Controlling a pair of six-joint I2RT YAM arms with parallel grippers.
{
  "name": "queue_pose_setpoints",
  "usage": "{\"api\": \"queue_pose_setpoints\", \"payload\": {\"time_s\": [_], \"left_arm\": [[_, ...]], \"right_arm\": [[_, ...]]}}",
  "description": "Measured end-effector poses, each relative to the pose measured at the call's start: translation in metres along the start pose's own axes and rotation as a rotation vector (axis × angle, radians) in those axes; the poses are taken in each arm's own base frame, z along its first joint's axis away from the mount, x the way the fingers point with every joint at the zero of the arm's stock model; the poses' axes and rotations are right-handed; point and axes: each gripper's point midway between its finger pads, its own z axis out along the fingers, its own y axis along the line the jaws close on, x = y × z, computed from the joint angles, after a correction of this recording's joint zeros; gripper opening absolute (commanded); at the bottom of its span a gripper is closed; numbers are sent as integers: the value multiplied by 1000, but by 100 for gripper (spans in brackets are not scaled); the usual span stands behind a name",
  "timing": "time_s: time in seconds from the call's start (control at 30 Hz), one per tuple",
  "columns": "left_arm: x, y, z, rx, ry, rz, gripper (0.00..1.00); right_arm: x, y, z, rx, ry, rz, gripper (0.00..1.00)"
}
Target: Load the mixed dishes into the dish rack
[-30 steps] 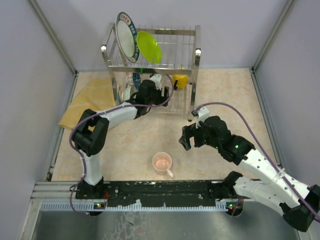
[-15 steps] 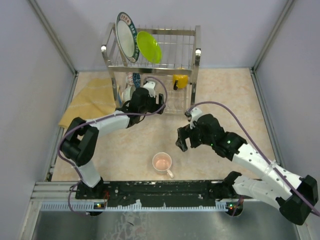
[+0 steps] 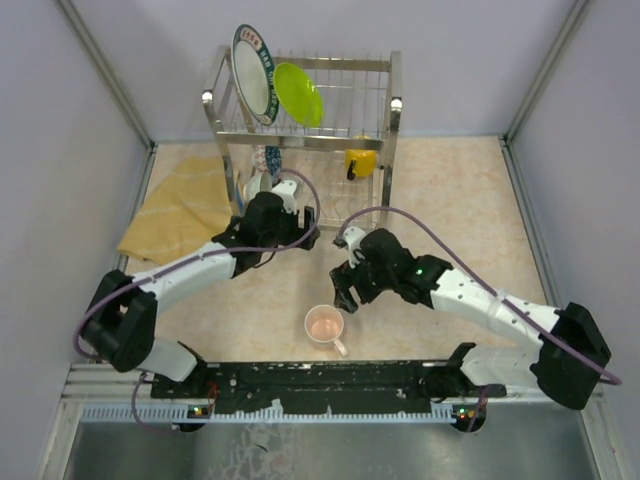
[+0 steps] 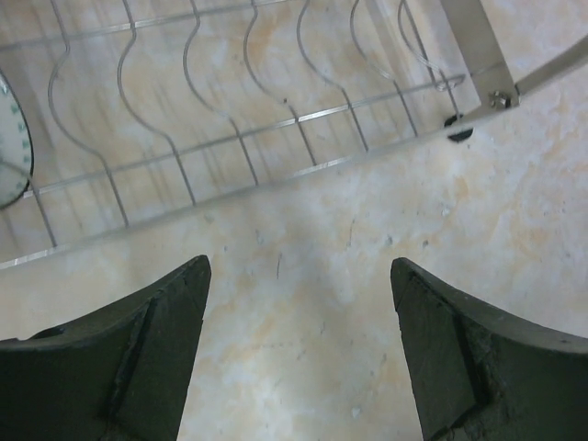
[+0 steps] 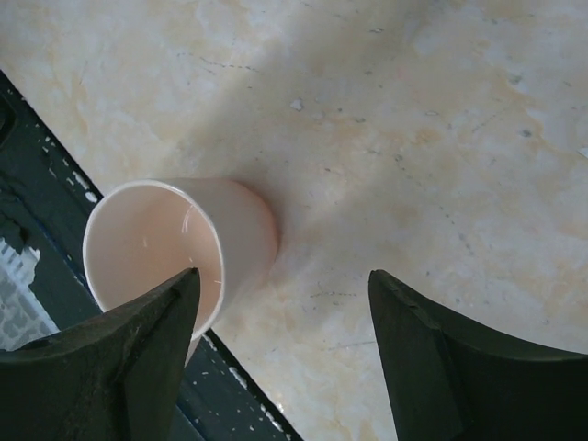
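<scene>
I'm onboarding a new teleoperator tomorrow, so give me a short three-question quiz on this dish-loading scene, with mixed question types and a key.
1. True or false: the white plate and the lime-green plate both stand on the top tier of the dish rack.
2. Where is the pale pink mug? A) on the rack's top tier B) on the rack's lower tier C) on the table
3. Fill in: the right tool, near that mug, is ____ (open or shut).

Key: 1 true; 2 C; 3 open.
</scene>
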Motion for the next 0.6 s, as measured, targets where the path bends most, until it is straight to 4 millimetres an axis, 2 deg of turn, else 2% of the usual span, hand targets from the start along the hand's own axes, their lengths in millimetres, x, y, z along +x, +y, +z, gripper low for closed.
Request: {"api": "queue_pose_setpoints", "payload": {"time_s": [0.23,0.43,0.6], "left_arm": [[26,10,-39,-33,52,-43,86],[23,16,-70,-69,34,-109,87],[26,24,-87,-119,36,-152,87]], "right_arm": [[5,19,16,-66,45,-94,65],[11,22,28,-81,75,-180,60],[9,24,45,-96,113,-244,59]]}}
